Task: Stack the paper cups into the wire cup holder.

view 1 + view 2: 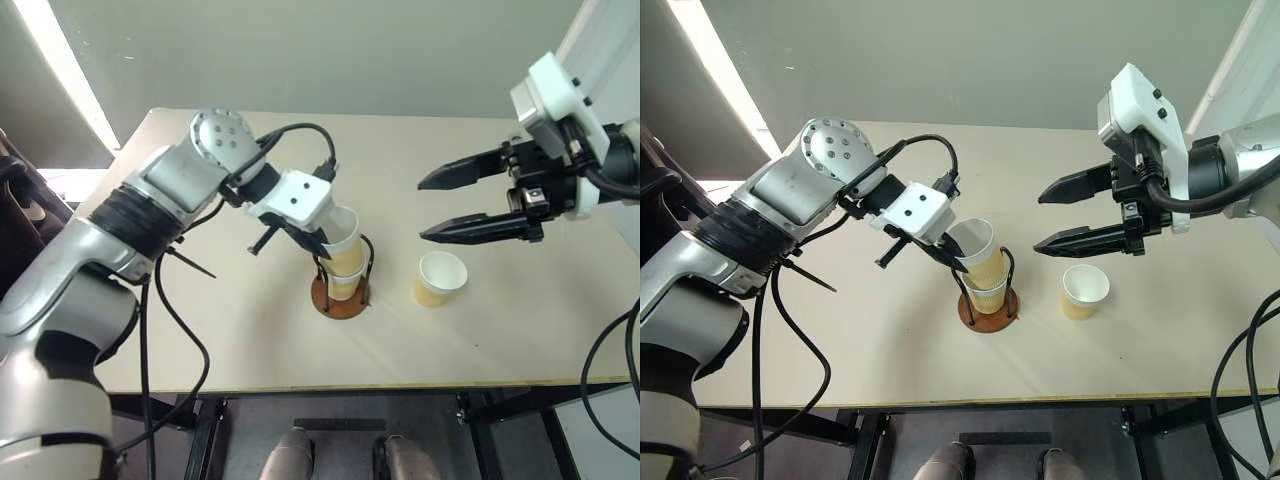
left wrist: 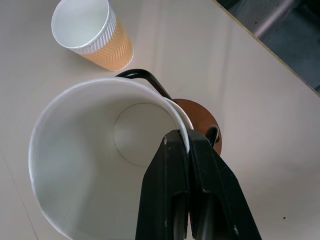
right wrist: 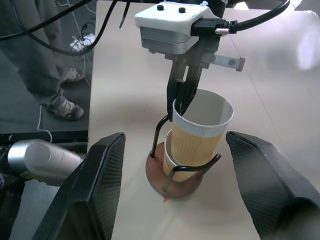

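The left pincer (image 1: 322, 243) is pinched tight on the rim of a second cup (image 1: 342, 240), which sits tilted and partly nested in the first cup (image 1: 344, 282) inside the wire cup holder (image 1: 340, 295) at mid-bench (image 1: 200, 340). Just to the right, a third cup (image 1: 440, 279) stands loose, not yet stacked. Above it the right pincer (image 1: 430, 208) hovers wide open, empty.

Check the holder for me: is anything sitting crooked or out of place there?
Yes. The top cup, pinched at its rim by the left gripper, leans to one side instead of nesting squarely in the cup below in the wire cup holder. The third cup stands upright on the table.
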`<state>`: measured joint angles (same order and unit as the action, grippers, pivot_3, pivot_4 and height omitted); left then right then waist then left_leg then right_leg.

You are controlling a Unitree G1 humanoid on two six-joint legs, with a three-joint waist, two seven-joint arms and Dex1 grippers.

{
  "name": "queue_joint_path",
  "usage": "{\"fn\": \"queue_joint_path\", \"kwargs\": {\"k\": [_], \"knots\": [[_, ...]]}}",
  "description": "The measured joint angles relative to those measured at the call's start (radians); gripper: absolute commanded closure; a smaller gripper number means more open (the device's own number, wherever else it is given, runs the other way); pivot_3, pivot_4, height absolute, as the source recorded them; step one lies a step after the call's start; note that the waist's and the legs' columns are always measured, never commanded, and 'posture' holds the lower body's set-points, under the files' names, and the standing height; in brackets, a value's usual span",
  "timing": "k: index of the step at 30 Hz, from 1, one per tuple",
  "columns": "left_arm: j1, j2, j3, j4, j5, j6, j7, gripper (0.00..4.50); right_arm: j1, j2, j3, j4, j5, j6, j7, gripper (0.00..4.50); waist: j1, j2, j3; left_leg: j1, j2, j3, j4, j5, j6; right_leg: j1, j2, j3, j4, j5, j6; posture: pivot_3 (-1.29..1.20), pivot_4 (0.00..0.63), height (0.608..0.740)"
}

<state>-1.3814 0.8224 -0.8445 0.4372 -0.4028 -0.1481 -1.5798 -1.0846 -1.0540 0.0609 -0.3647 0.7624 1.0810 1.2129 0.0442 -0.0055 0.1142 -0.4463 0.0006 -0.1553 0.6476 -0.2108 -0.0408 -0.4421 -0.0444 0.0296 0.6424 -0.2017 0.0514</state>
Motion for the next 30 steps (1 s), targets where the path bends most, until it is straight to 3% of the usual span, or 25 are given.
{"fn": "queue_joint_path", "kwargs": {"k": [1, 12, 20, 30], "knots": [[0.000, -0.006, 0.000, 0.008, 0.004, -0.001, 0.000, 3.89, 0.001, -0.001, 0.000, 0.000, 0.000, 0.000, 0.000, 1.17, 0.001, 0.000, 0.000, 0.000, 0.000, -0.001, 0.000, 0.000, 0.000, 0.000, -0.001, 0.000, 0.000, 0.000, 0.000, 0.00, 0.150, 0.740], [0.000, -0.040, 0.017, 0.058, 0.015, -0.006, 0.000, 0.03, 0.006, -0.010, 0.000, 0.001, -0.004, -0.004, 0.000, 1.17, 0.003, 0.000, 0.000, 0.000, 0.000, 0.000, 0.000, 0.000, 0.000, 0.000, 0.000, 0.000, 0.000, 0.000, 0.000, 0.00, 0.150, 0.740], [-0.016, -0.120, 0.214, 0.132, 0.015, 0.097, -0.002, 0.03, 0.137, -0.046, 0.032, -0.006, -0.107, -0.112, -0.008, 1.17, 0.009, 0.000, 0.000, -0.001, 0.000, 0.001, 0.002, 0.000, 0.001, 0.000, 0.000, 0.000, 0.000, 0.001, 0.002, 0.00, 0.150, 0.740], [0.045, 0.022, 0.317, 0.022, 0.004, 0.247, -0.003, 0.03, 0.248, -0.059, 0.238, 0.008, -0.399, -0.368, 0.024, 1.17, 0.000, 0.000, 0.000, 0.001, 0.001, 0.002, 0.003, -0.001, 0.002, 0.000, 0.000, 0.002, 0.000, 0.002, 0.004, 0.00, 0.150, 0.740]]}}
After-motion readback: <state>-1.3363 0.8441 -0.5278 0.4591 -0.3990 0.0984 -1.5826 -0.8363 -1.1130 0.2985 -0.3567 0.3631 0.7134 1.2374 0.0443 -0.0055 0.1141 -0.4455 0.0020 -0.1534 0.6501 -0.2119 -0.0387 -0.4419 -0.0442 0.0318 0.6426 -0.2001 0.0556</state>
